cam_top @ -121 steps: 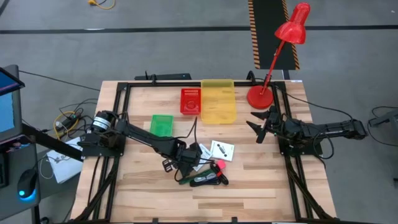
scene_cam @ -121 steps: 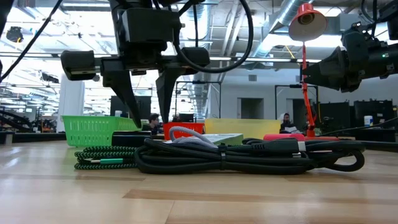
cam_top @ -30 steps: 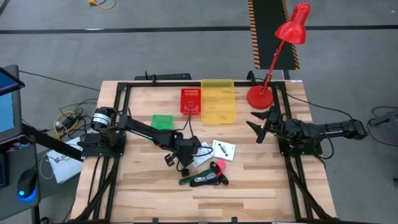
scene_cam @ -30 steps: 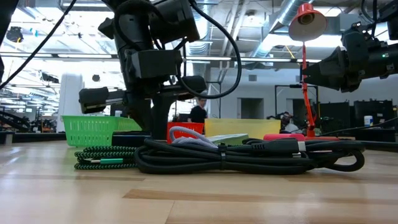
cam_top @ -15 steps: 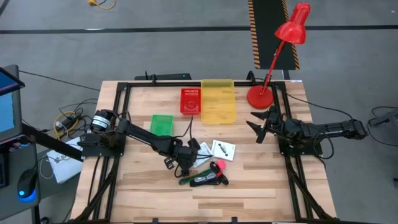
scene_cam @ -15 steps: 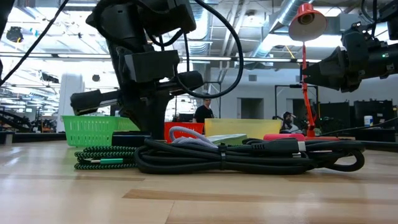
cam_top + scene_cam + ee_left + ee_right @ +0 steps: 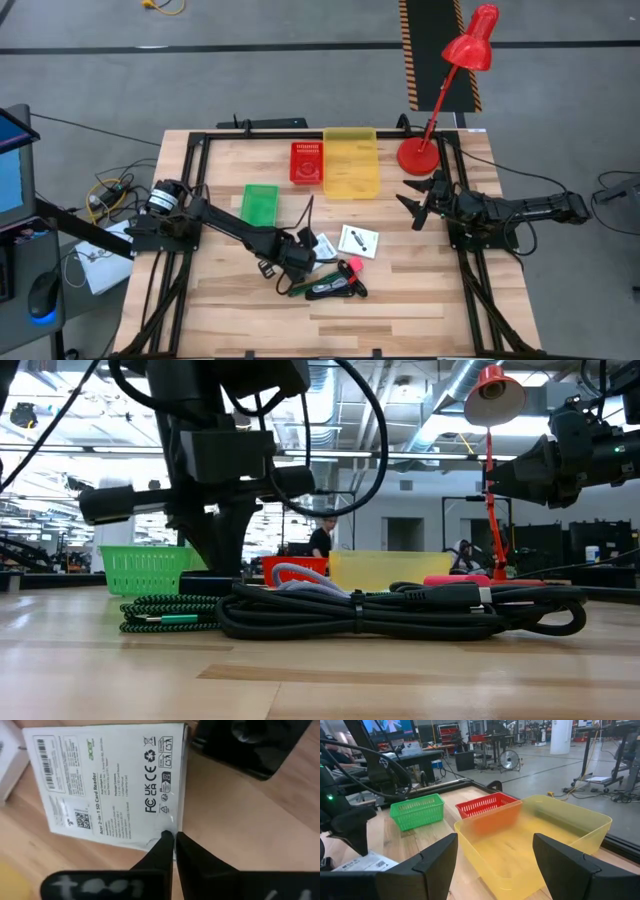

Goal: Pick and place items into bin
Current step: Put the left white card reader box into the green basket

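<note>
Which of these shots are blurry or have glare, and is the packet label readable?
Left wrist view: packet label sharp and readable, pincer blurred. Low view: cable sharp, bright ceiling lights glare behind. Right wrist view: yellow bin slightly soft.

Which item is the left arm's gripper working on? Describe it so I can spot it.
Start at the translucent yellow bin, then look toward the table's middle. There the left gripper, shut, pinches the edge of a flat white card-reader packet, the only item with barcodes and fine print.
</note>
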`<state>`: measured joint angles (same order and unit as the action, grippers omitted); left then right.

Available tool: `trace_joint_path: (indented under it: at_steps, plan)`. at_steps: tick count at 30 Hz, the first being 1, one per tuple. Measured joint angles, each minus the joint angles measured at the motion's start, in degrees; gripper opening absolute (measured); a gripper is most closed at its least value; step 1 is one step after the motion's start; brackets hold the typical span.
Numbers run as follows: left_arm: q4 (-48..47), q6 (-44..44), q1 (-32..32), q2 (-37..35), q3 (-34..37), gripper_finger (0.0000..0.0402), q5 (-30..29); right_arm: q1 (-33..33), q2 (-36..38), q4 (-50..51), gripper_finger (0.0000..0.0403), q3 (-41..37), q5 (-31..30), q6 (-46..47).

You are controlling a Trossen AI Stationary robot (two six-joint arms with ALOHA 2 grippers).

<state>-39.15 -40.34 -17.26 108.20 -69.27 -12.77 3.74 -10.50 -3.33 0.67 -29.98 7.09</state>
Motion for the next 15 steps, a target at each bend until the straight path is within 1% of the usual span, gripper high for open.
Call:
trace_joint_path:
  at_steps: [5,15]
  plan:
    - [-2.5,0.9,-0.4,0.0,-2.1,0.0,-2.4,0.0,0.0,0.0,0.0255,0.0,0.0,0.0]
    - [-7.3,2.2,-0.5,-0.1,-4.9,0.0,-5.1,0.0,0.0,0.0,0.0255,0.0,0.0,0.0]
